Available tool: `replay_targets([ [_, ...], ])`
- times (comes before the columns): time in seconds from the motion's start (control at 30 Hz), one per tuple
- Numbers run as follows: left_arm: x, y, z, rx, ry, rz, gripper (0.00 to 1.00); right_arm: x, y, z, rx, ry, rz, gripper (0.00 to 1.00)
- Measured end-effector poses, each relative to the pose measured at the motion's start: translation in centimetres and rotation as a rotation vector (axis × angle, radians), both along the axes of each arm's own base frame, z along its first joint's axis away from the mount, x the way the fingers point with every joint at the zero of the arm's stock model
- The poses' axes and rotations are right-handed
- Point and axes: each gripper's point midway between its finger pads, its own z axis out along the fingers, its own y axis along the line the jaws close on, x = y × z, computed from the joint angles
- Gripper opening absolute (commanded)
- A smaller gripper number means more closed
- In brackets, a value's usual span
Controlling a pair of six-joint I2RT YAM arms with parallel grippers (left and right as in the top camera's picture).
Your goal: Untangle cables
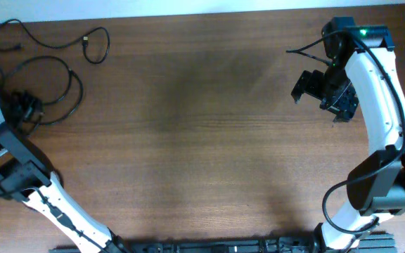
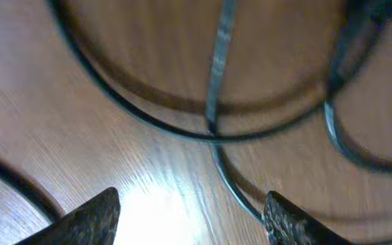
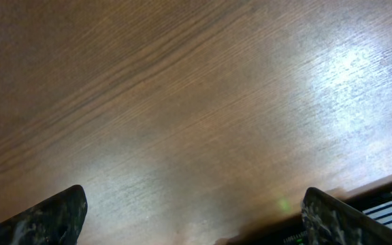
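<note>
Two thin black cables lie at the table's far left. One point(image 1: 39, 41) runs in a loose line along the back edge, with a small plug point(image 1: 85, 40) near its right loop. The other point(image 1: 74, 83) forms a loose loop in front of it. My left gripper point(image 1: 25, 107) sits at the left end of that loop. In the left wrist view it point(image 2: 192, 207) is open and low over the wood, with crossing cable strands point(image 2: 148, 121) just ahead and one strand beside its right finger. My right gripper point(image 1: 309, 87) is open and empty at the far right, and it point(image 3: 194, 207) shows over bare wood.
The wooden table point(image 1: 202, 140) spans the view. The right arm's own thicker black wires point(image 1: 308, 50) hang near its wrist. A black rail point(image 1: 216, 246) runs along the front edge.
</note>
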Motion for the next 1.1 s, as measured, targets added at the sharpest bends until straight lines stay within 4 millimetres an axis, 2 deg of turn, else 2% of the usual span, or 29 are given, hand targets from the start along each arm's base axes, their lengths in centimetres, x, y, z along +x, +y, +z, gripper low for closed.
replay_targets([
  [0.07,-1.0,1.6,-0.8,0.025,0.006,0.096,0.66,0.0,0.0,0.0,0.0,0.0,0.0,0.98],
  [0.13,-2.3,4.2,-1.1,0.046,-0.014,0.183,0.65,0.0,0.0,0.0,0.0,-0.001,-0.001,0.98],
  [0.23,-3.7,6.2,-1.1,0.048,-0.03,0.264,0.67,0.0,0.0,0.0,0.0,0.0,-0.001,0.98],
  [0.33,-3.5,6.4,-1.1,0.049,-0.042,0.3,0.66,0.0,0.0,0.0,0.0,-0.001,0.0,0.98],
  [0.47,-2.2,5.9,-1.0,0.063,-0.065,0.282,0.65,0.0,0.0,0.0,0.0,0.0,0.0,0.98],
  [0.6,-2.3,5.7,-1.2,0.054,-0.053,0.281,0.62,0.0,0.0,0.0,0.0,-0.001,0.0,0.98],
  [0.7,-2.8,5.1,-4.2,0.011,0.004,0.279,0.64,0.0,0.0,0.0,0.0,-0.001,0.0,0.98],
  [0.73,-2.8,5.1,-4.2,0.01,0.004,0.279,0.59,0.0,0.0,0.0,0.0,-0.001,0.0,0.98],
  [0.87,-2.7,5.2,-4.3,0.018,0.002,0.243,0.01,0.0,0.0,0.0,0.0,0.0,-0.001,0.98],
  [0.97,-2.6,5.2,-4.2,0.018,-0.001,0.217,0.0,0.0,0.0,0.0,0.0,0.0,0.0,0.98],
  [1.1,-3.5,4.5,-3.9,-0.031,0.067,0.196,0.0,0.0,0.0,0.0,0.0,0.0,0.0,0.98],
])
